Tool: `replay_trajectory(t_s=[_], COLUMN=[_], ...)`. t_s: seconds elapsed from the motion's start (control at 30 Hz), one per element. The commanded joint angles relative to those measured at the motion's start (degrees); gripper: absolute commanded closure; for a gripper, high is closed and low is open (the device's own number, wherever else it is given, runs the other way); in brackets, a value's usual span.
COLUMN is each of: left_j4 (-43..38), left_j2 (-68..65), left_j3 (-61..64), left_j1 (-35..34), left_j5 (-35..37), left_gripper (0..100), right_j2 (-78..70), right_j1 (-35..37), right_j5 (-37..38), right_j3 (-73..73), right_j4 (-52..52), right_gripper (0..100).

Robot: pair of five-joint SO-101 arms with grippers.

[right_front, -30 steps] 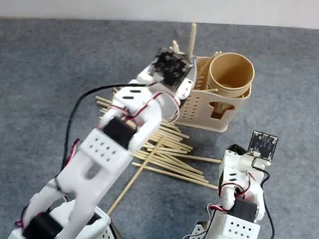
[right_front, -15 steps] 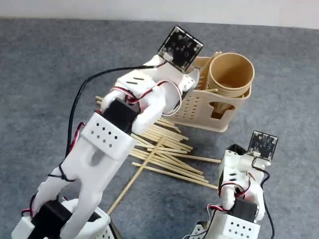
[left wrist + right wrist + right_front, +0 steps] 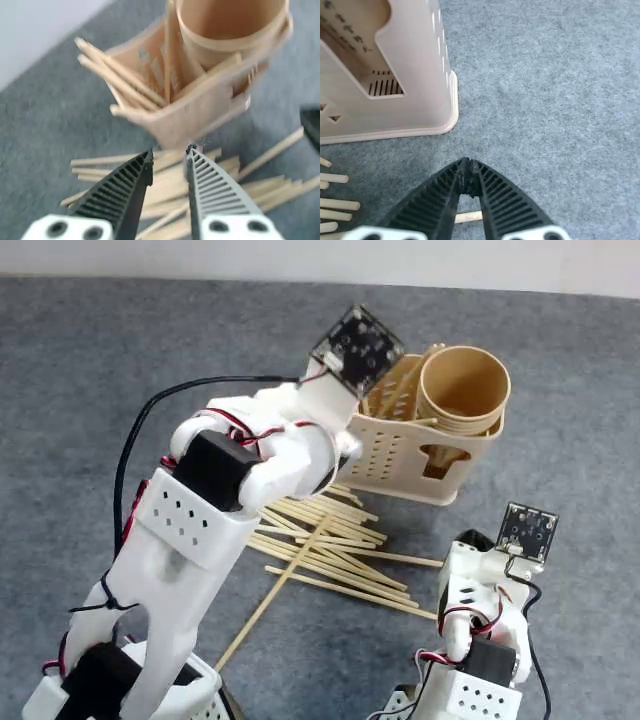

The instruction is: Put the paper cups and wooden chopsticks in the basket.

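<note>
Many chopsticks point(image 3: 340, 532) beside basket point(image 3: 392, 455); L gripper point(image 3: 169, 152) parted, empty; R gripper point(image 3: 468, 175) closed tight

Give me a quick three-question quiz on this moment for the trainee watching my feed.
1. True or false: the stacked paper cups already stand in the basket.
2. Where do most of the wooden chopsticks lie? A: inside the basket. B: in a loose pile on the grey table beside the basket. C: inside the top cup.
3. Fill in the blank: the right end effector, low over the table near the basket's corner, is ____ (open or shut).

Key: 1 true; 2 B; 3 shut.
</note>
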State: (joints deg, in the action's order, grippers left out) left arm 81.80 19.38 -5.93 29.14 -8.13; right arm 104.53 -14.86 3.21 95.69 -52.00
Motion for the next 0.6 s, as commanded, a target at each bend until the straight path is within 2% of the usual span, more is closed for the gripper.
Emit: replay_trajectory(t_s=[0.0,0.17,0.27,0.43,0.57], left_j4=[7.2,14.5,15.9,14.6,6.0], left_j2=[0.6,0.6,0.6,0.6,0.4], left_j3=[-2.4,-1.7,0.7,10.1,19.7], left_j1=[-0.7,-0.3,-0.6,-0.2,-0.6], left_j5=[-3.3,-3.3,-3.3,-3.3,-3.3], left_gripper=[87,87,87,87,87], right_j2=[0.7,0.7,0.7,0.7,0.7], right_j1=[0.4,0.4,0.4,0.4,0.4], right_j5=[0.1,0.1,0.1,0.1,0.1], right_j3=[7.1,7.1,7.1,7.1,7.1], right_j4=[0.2,0.2,0.2,0.2,0.1], right_gripper=[98.5,98.5,98.5,98.5,98.5])
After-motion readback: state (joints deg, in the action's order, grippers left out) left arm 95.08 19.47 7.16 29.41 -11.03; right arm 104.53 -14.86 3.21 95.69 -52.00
